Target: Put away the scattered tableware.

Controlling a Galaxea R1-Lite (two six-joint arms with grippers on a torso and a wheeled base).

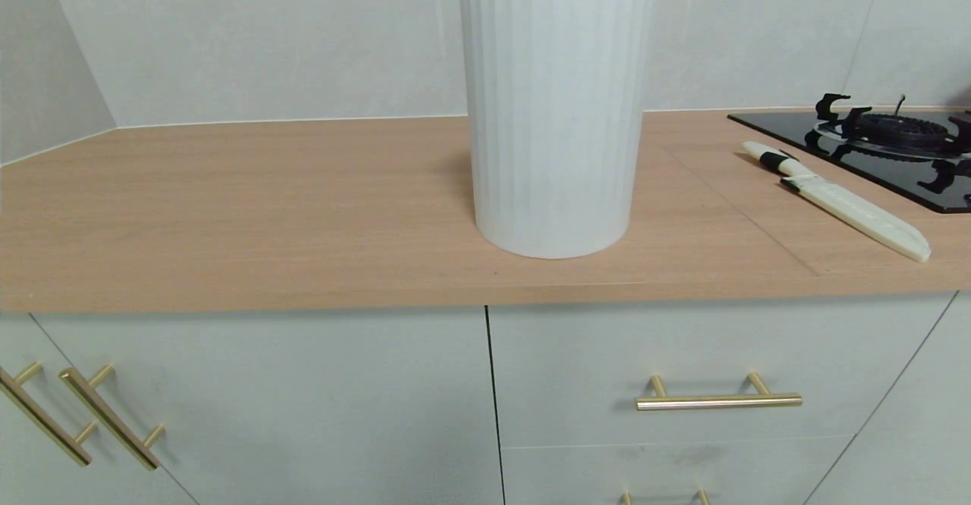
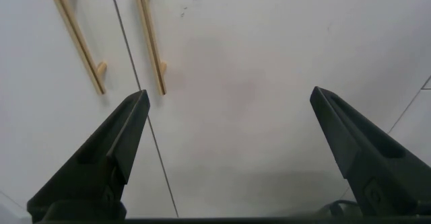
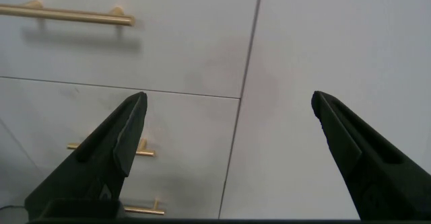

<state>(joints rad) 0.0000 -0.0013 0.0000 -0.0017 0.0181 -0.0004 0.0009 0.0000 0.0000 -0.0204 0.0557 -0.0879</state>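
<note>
A cream knife (image 1: 838,202) with a black band on its handle lies on the wooden countertop (image 1: 265,209) at the right, beside the hob. A tall white ribbed container (image 1: 554,111) stands upright in the middle of the counter. My left gripper (image 2: 229,96) is open, facing white cabinet doors with brass handles (image 2: 149,35). My right gripper (image 3: 229,99) is open too, facing drawer fronts with a brass handle (image 3: 67,13). Neither gripper holds anything.
A black gas hob (image 1: 887,145) sits at the far right of the counter. Below the counter edge are white cabinet doors and drawers with brass bar handles (image 1: 717,399). A tiled wall closes the back and left.
</note>
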